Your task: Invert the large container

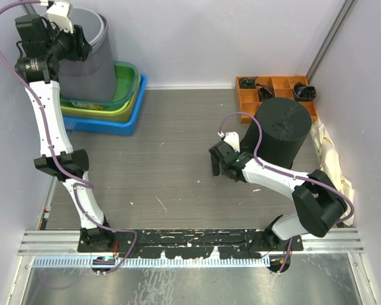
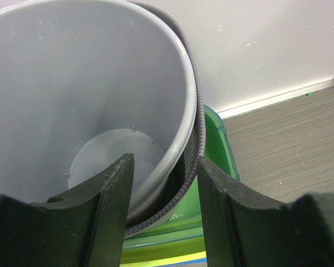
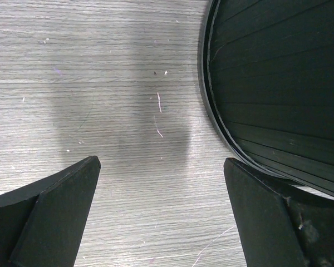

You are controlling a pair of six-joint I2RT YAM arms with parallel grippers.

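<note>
grey container (image 1: 89, 63) | black ribbed bin (image 1: 280, 130) | green tub (image 1: 128, 79) | blue tray (image 1: 108, 125) | orange organiser (image 1: 247, 105) | grey woodgrain table (image 1: 165, 146)

Table (image 1: 178, 152) bears black bin (image 1: 282, 127), orange tray (image 1: 247, 101), blue tub (image 1: 105, 125), perhaps cloth (image 1: 333, 152).

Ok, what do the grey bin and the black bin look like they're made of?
The grey bin looks like plastic: smooth, matte, thin-walled inside. The black bin is probably plastic too: faint sheen, straight moulded ribs, a raised rim.

Large grey round container (image 1: 92, 63), smooth-walled inside, stands upright with its open mouth up, seated in the green tub (image 1: 128, 86) at the table's (image 1: 178, 159) far left corner.
</note>
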